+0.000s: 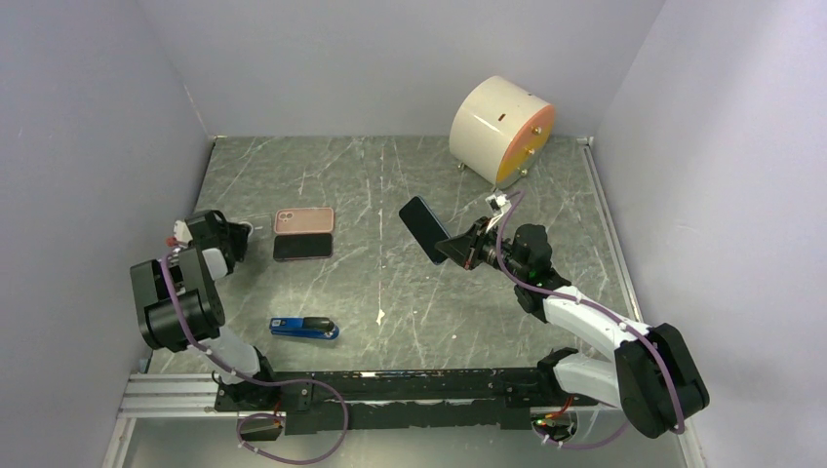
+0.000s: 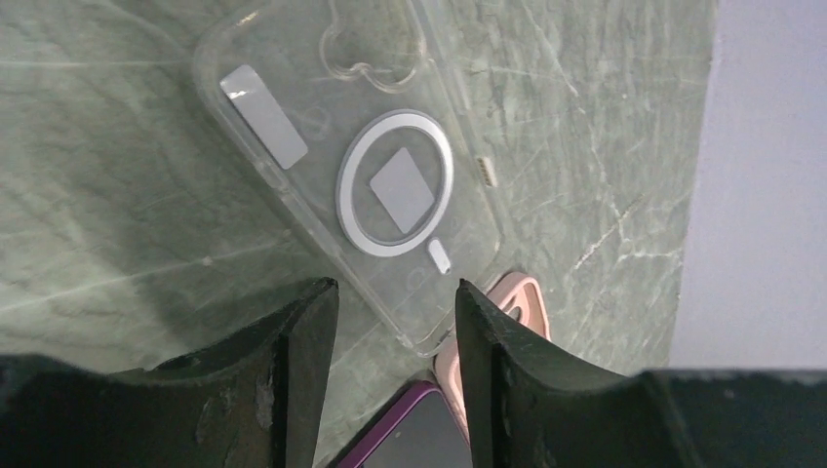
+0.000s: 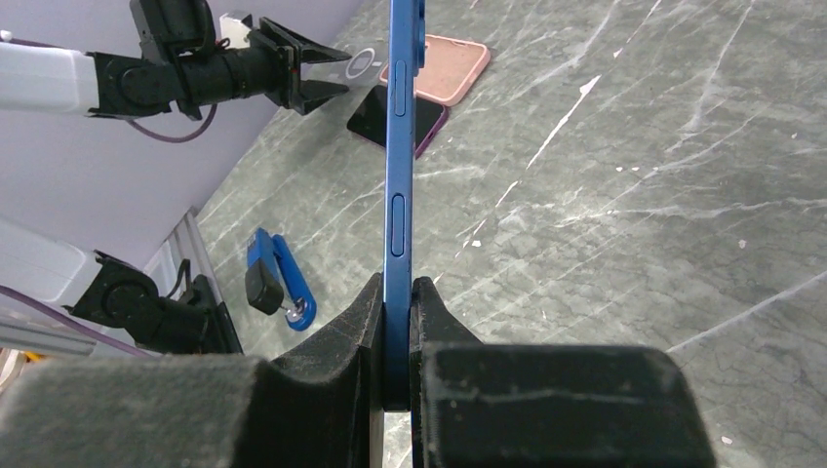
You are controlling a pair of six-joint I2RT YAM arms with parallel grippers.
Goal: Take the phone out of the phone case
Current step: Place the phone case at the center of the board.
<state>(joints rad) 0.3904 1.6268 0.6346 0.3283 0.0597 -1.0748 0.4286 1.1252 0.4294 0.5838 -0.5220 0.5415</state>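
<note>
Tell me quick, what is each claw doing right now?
Left gripper: open, holding nothing.
Right gripper: closed on the blue phone.

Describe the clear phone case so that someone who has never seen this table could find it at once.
Look to the left side of the marble table. Just ahead of the left gripper is the clear case, see-through with a white ring, unlike the pink case beside it.

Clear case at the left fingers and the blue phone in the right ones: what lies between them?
Top view: a pink case and a dark phone lie side by side between the clear case and blue phone.
</note>
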